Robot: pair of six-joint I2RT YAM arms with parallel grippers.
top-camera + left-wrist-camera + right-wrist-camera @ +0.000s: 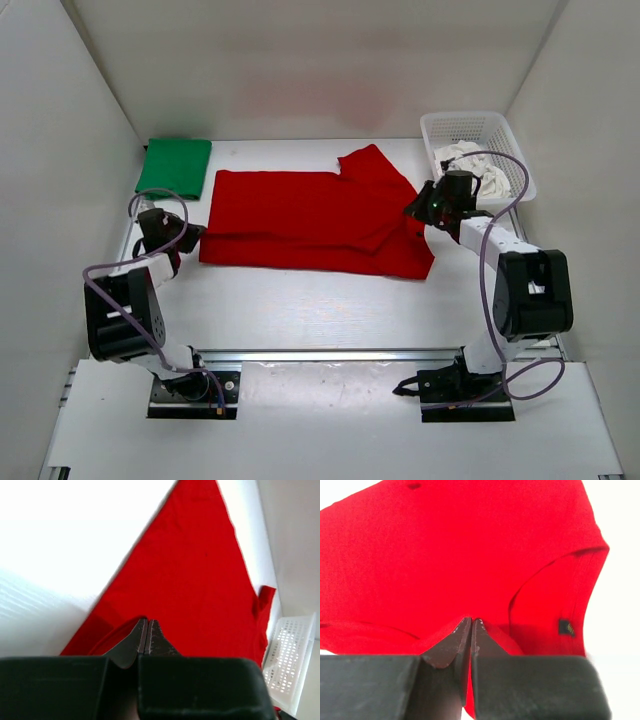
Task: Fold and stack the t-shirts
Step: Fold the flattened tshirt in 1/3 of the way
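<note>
While white walls (300,60) enclosed the white table (300,310), the green t-shirt (175,165) lay folded far left, the left gripper (195,234) and right gripper (413,211) each pinched an end of the red t-shirt (300,215) spread partly folded mid-table, and the off-white t-shirt (468,160) sat crumpled in the far-right basket (480,124).

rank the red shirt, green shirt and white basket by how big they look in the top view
1. red t-shirt, by far the largest
2. white mesh basket
3. folded green t-shirt, clearly smaller than the basket
</note>
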